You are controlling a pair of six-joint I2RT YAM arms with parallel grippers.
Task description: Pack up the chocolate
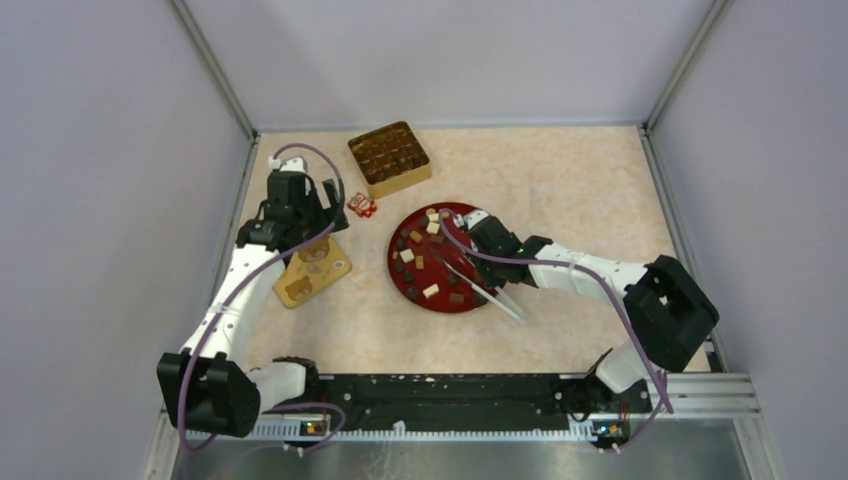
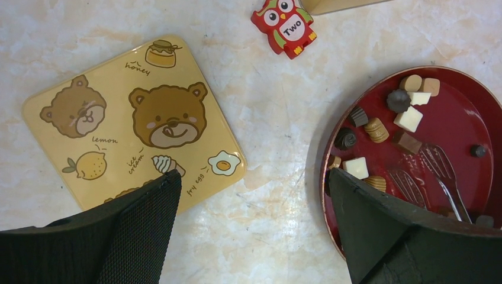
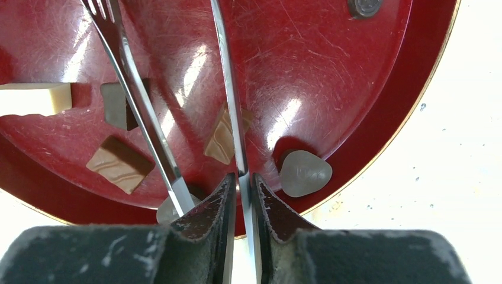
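Note:
Several chocolates [image 1: 418,262], dark lumps and tan or white cubes, lie on a red plate [image 1: 395,262] at mid table. My right gripper [image 1: 485,280] is at the plate's near right edge, shut on one arm of metal tongs [image 3: 228,89]. The tongs' forked tips reach over the plate [image 3: 331,71] between a ridged brown piece [image 3: 121,164] and a tan piece [image 3: 219,142], holding nothing. My left gripper [image 2: 254,183] is open and empty above bare table between the bear-printed lid [image 2: 136,118] and the plate [image 2: 467,118].
A tan gridded box [image 1: 390,158] with dark brown cells stands behind the plate. A red-and-white owl item lies between the box and the lid [image 1: 313,270]. Grey walls enclose the table on three sides.

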